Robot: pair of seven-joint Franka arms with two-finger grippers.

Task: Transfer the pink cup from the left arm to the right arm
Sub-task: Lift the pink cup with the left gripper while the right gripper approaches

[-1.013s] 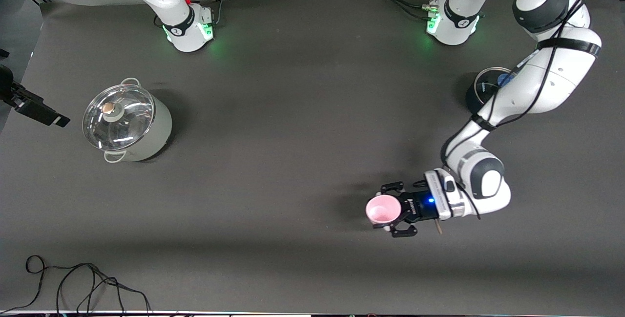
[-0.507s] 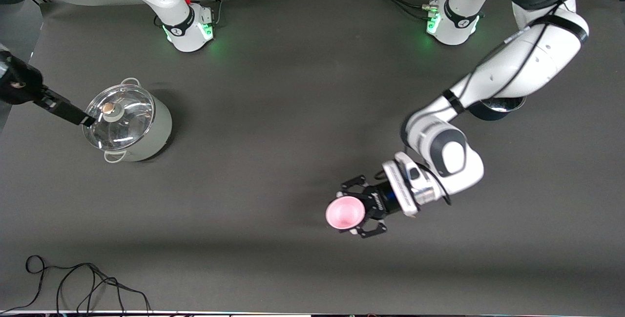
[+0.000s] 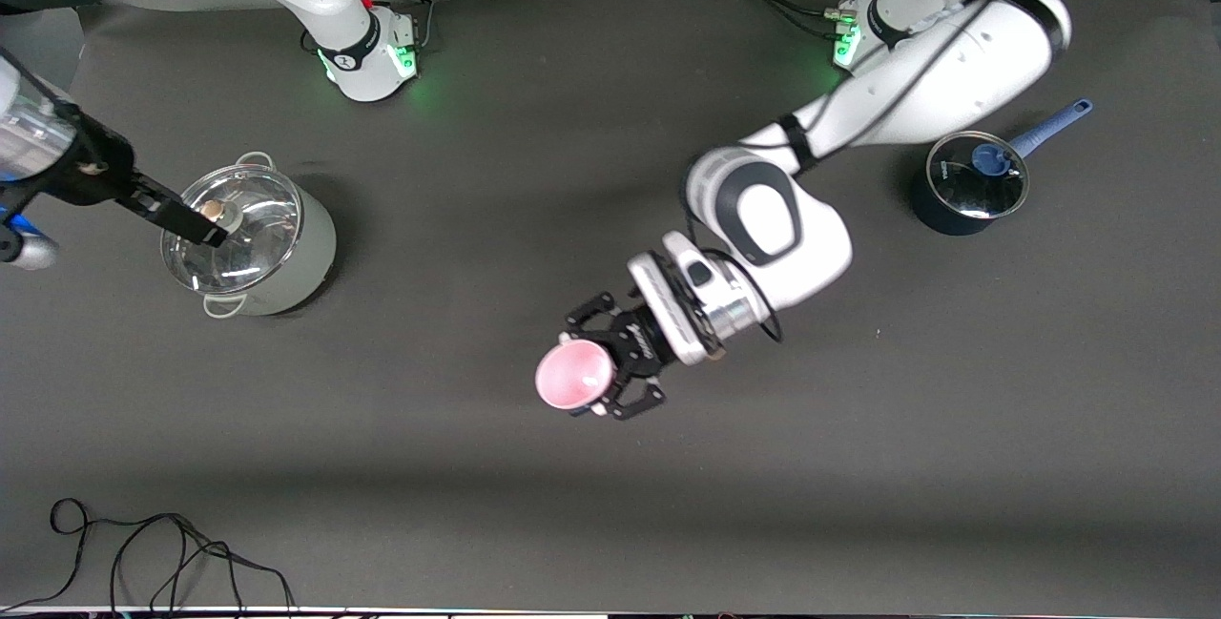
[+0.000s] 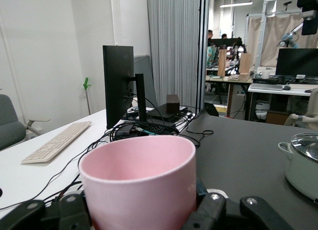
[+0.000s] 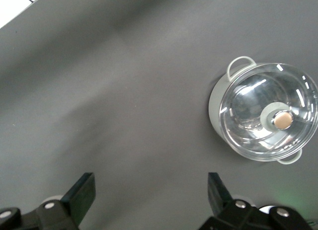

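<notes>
From the front, the left hand is squeezed tight on the pink cup, holding it up over the middle of the dark tabletop, while the right hand hangs over the big pot with a glass lid and a small blue pot sits at the left arm's end. In the left wrist view the pink cup stands upright between the black fingers. In the right wrist view the right hand's fingers are wide apart and hold nothing, high above the big pot
</notes>
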